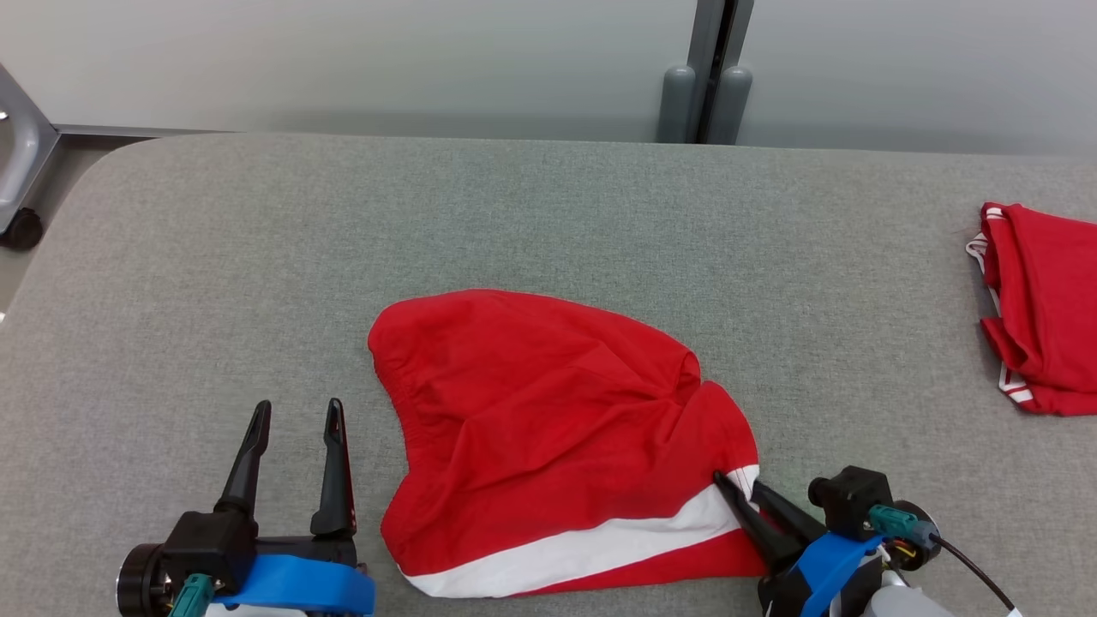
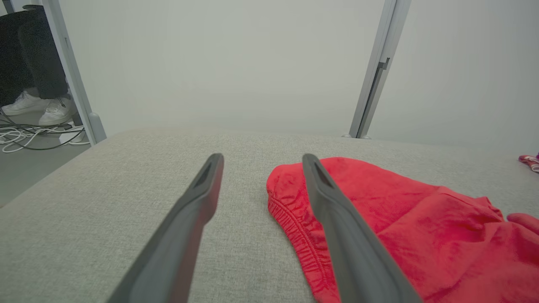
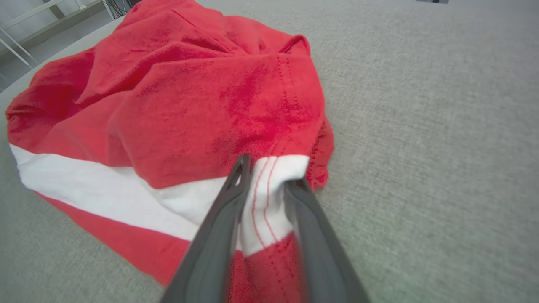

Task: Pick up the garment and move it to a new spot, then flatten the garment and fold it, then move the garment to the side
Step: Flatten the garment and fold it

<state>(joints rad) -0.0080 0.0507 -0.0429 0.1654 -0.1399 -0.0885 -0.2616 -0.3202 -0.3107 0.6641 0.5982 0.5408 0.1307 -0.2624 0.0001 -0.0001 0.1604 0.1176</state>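
**Pick-up step.** The red garment point(image 1: 531, 411) lies rumpled at the table's point(image 1: 548, 214) near middle. Its long axis runs across the table, waistband toward the left edge and striped hem toward the right. The right gripper point(image 1: 737, 484) pinches the hem corner. The left gripper point(image 1: 296, 411) hovers agape at the table's near left. The next move likely calls for letting go of the hem.

The garment point(image 1: 548, 420), red with a white band near its hem, lay rumpled and half-spread on the grey tabletop point(image 1: 257, 257), elastic waist leftward, hem corner bunched rightward.
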